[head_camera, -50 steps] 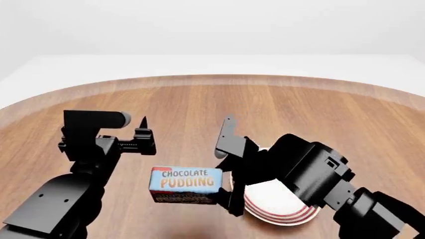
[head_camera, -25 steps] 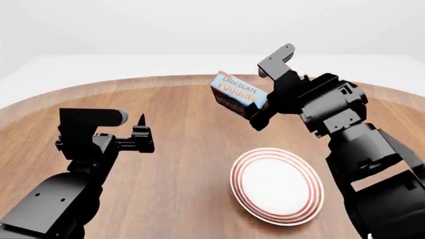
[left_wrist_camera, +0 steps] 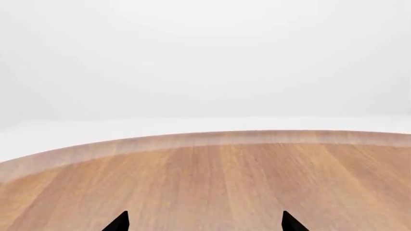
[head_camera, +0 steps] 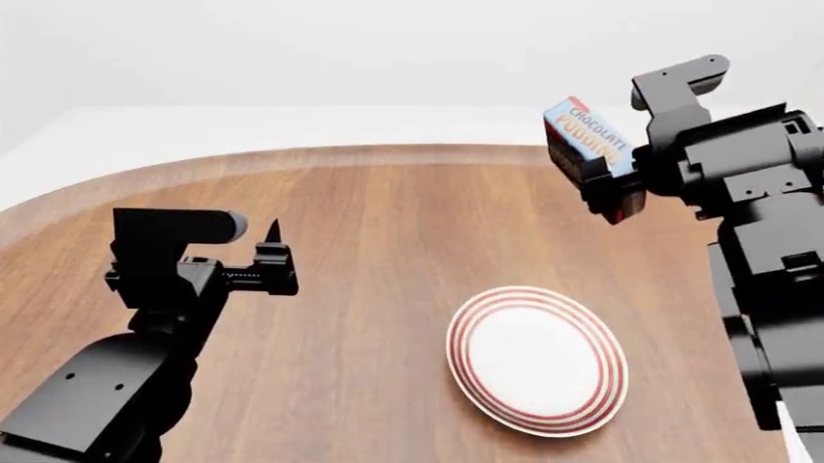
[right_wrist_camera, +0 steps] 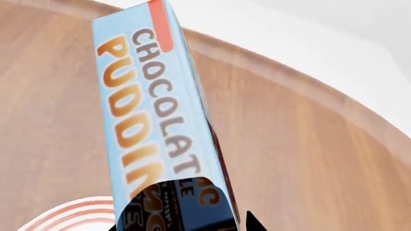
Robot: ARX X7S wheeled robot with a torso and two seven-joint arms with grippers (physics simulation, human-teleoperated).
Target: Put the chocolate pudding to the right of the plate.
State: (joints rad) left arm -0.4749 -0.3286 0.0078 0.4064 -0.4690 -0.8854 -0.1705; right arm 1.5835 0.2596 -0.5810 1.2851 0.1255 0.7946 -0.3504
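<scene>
Your right gripper [head_camera: 616, 174] is raised high at the right, jaws clamped on the chocolate pudding [head_camera: 588, 138]. Your left gripper [head_camera: 273, 253] sits low, level, fingers parted, empty.

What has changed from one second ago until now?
The right gripper lifted the chocolate pudding from the table left of the plate and carried it up and rightward. The plate and the open left gripper stayed put.

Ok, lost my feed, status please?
Right gripper shut on chocolate pudding, held high. Left gripper open, idle. Plate bare, nothing blocking its right side.
</scene>
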